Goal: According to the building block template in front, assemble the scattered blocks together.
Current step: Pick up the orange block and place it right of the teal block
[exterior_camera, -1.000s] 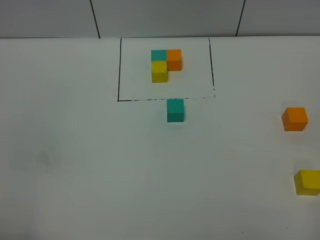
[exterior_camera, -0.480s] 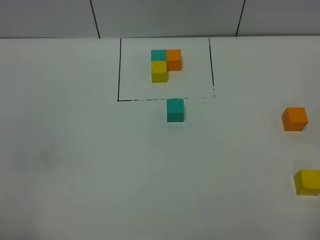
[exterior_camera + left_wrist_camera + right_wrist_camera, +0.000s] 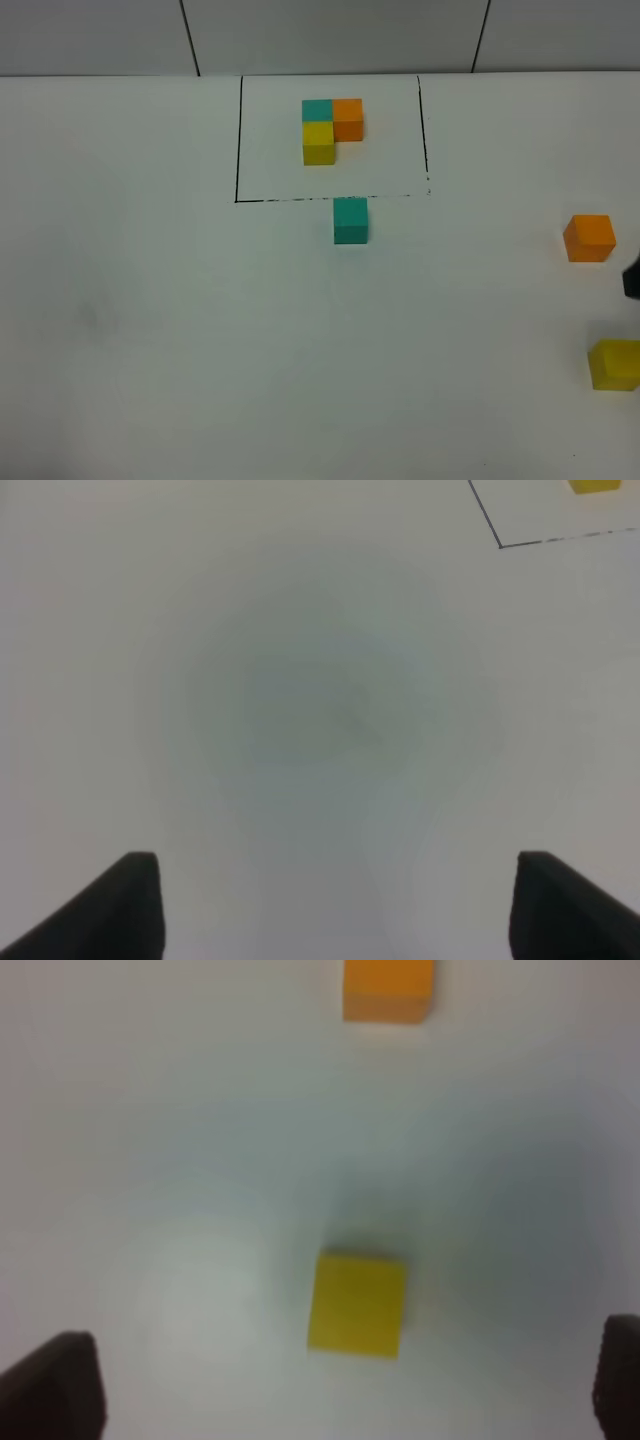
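From high up we see the building block template (image 3: 332,128) in its black frame and the teal cube (image 3: 350,220) just outside it — the orange cube (image 3: 589,238) and yellow cube (image 3: 613,364) lie far right. In the left wrist view, the left gripper (image 3: 345,910) is spread over the table (image 3: 320,730). In the right wrist view, the right gripper (image 3: 335,1385) — spread too — hangs near the yellow cube.

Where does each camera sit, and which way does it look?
High camera: above the table, looking down at the framed template, teal cube, orange cube, yellow cube; only a dark sliver, likely the right arm, shows.
Left wrist: faces down at bare table; left fingers show, spread.
Right wrist: faces down at the yellow and orange cubes; right fingers show, spread.
Shared: high and right wrist views both show those two cubes.
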`<state>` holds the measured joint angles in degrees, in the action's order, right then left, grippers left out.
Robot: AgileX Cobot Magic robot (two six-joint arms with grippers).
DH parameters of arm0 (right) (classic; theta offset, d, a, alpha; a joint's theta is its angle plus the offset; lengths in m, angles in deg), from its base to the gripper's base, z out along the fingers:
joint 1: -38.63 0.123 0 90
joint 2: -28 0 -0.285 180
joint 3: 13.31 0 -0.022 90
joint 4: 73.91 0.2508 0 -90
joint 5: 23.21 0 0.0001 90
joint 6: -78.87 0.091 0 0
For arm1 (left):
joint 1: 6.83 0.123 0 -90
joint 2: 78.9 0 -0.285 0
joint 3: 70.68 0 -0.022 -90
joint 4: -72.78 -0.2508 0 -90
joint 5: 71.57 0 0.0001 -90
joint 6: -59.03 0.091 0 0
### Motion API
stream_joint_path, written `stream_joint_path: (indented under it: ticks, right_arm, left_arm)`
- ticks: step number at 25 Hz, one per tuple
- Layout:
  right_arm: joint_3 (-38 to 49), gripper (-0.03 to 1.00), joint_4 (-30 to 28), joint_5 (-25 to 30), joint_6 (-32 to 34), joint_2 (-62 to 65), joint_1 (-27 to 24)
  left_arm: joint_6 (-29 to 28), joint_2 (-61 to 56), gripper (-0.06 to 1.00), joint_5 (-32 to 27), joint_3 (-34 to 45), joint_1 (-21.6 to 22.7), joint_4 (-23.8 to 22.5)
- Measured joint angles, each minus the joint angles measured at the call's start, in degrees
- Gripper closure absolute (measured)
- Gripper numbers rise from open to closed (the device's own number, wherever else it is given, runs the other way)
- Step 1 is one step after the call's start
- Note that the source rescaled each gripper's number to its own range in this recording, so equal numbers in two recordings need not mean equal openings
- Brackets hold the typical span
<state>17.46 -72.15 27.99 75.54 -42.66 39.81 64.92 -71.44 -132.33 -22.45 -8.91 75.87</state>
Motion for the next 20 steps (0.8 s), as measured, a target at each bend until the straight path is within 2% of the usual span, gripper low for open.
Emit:
stream_joint_path:
  ticks: [8,14,20]
  right_arm:
    - [-10.81,-0.03,-0.06,-9.07,0.00,-26.52,0.00]
    - [-17.58,-0.03,-0.06,-9.46,0.00,-38.43,0.00]
    - [-20.24,-0.03,-1.05,-9.47,0.11,-43.98,0.00]
  left_arm:
    - [0.00,0.00,0.32,0.00,0.00,0.00,0.00]
    - [0.00,0.00,0.32,0.00,0.00,0.00,0.00]
    - [0.00,0.00,0.32,0.00,0.00,0.00,0.00]
